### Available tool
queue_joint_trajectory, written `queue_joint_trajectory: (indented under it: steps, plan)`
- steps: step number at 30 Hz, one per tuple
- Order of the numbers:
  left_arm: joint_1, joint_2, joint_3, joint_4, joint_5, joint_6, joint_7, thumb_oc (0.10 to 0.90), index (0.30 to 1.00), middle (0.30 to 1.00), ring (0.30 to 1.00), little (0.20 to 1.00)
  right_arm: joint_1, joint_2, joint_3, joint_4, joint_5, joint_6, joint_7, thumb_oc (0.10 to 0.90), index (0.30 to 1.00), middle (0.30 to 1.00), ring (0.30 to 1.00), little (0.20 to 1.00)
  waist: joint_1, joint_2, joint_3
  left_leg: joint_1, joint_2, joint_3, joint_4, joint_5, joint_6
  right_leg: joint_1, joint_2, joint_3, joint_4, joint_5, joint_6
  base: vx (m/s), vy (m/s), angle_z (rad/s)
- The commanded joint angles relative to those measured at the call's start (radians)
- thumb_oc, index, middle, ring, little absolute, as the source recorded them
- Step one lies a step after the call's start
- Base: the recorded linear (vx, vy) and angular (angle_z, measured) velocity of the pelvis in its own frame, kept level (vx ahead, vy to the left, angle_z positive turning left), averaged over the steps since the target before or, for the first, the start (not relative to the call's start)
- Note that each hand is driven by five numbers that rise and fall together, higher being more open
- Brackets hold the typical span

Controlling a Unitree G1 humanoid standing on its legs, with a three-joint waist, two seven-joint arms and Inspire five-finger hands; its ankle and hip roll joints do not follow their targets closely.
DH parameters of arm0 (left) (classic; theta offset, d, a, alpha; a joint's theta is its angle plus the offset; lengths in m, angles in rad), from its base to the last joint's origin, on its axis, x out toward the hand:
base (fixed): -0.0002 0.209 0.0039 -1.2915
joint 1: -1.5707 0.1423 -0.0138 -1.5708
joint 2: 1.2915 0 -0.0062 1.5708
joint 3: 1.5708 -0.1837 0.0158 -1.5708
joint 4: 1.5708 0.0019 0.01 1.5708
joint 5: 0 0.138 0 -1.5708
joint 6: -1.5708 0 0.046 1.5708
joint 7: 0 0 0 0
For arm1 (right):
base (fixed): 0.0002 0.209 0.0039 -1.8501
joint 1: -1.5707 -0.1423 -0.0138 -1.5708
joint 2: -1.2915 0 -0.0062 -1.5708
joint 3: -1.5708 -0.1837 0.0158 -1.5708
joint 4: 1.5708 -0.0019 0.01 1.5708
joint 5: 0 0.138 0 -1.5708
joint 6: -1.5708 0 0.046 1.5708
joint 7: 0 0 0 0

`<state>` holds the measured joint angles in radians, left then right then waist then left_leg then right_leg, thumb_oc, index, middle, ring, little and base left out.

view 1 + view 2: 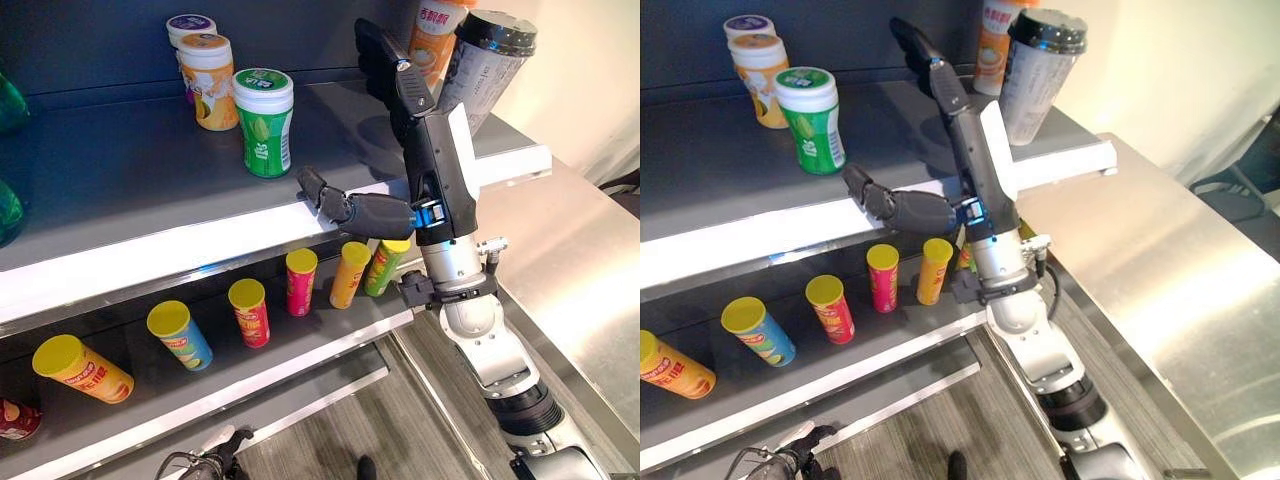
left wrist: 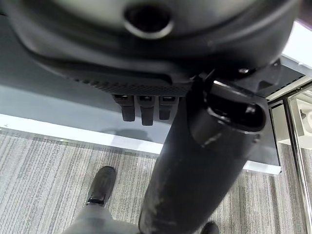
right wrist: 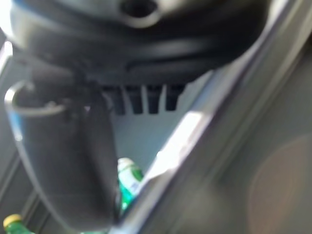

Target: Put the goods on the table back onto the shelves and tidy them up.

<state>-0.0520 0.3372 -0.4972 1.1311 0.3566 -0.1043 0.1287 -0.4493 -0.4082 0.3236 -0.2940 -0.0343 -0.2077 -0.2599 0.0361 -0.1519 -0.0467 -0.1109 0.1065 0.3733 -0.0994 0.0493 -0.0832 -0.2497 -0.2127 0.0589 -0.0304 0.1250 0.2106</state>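
Shelving step: the tall cup (image 1: 487, 62) already stands on the upper shelf (image 1: 120, 180).

We judge the placement done: the right robot hand (image 1: 400, 85), its fingers straight and holding nothing, sits just beside the cup's glossy, dark-lidded cylinder. Next we fetch more goods from the brushed-metal desk (image 1: 580, 270). The left robot hand (image 2: 141, 105) hangs relaxed.
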Motion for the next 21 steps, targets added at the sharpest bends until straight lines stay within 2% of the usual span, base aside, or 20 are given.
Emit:
queue_joint_trajectory:
  steps: [1,13,21]
  plan:
    - [-0.069,0.024,0.025,-0.051,0.013,-0.038,0.03,0.8,0.9,0.9,0.9,0.9,-0.01,0.068,0.104,0.045,0.003,0.029,0.059,0.8,0.9,0.9,0.9,0.9,0.099,-0.014,0.101,0.075,-0.044,-0.052,0.012,-0.146,0.052,0.09,-0.041,0.061,-0.018,0.398,0.051,0.0,0.0,0.0]
    - [-0.065,0.033,0.03,-0.053,0.004,-0.044,0.037,0.8,0.9,0.9,0.9,0.9,-0.019,0.08,0.122,0.054,-0.013,0.024,0.059,0.8,0.9,0.9,0.9,0.9,0.097,-0.01,0.106,0.063,-0.064,-0.07,0.012,-0.151,0.059,0.078,-0.057,0.066,0.023,0.399,0.051,0.0,0.04,0.0]
    - [-0.057,0.025,0.04,-0.051,-0.008,-0.048,0.049,0.8,0.9,0.9,0.9,0.9,-0.019,0.086,0.134,0.05,-0.011,0.021,0.065,0.8,0.9,0.9,0.9,0.9,0.091,0.007,0.116,0.055,-0.082,-0.092,0.012,-0.151,0.065,0.064,-0.071,0.089,0.064,0.399,0.051,0.0,0.044,0.05]
